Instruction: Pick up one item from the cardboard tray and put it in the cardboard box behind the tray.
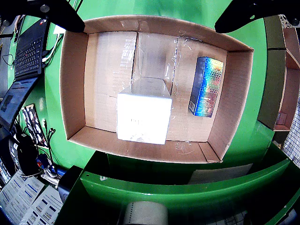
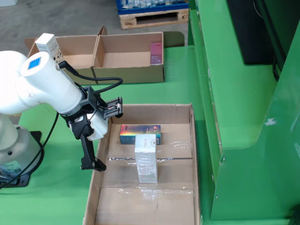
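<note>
the gripper (image 2: 95, 161) hangs over the left wall of the cardboard tray (image 2: 187, 140) in the fixed view, its fingers pointing down and holding nothing. in the wrist view two dark fingertips (image 1: 61, 14) show at the top corners, well apart, so the jaws stand spread wide with the tray floor open between them.

two items lie in the tray. the white box (image 2: 146, 158) stands upright near the middle of the floor, and in the wrist view (image 1: 144, 110) it sits almost centred under the camera, its top face a bright square. the iridescent box (image 2: 139, 133) lies flat just behind it in the fixed view, long axis across the tray; in the wrist view (image 1: 205, 86) it lies to the right with its long axis running up and down the frame.

the white box is the likelier target, since it sits nearest the line between the fingers. in the fixed view it lies to the right of the gripper, so the tool probably has to shift inward over the tray before dropping. the cardboard box (image 2: 129, 58) behind the tray is open, with a small pink item (image 2: 156, 52) at its right end.
</note>
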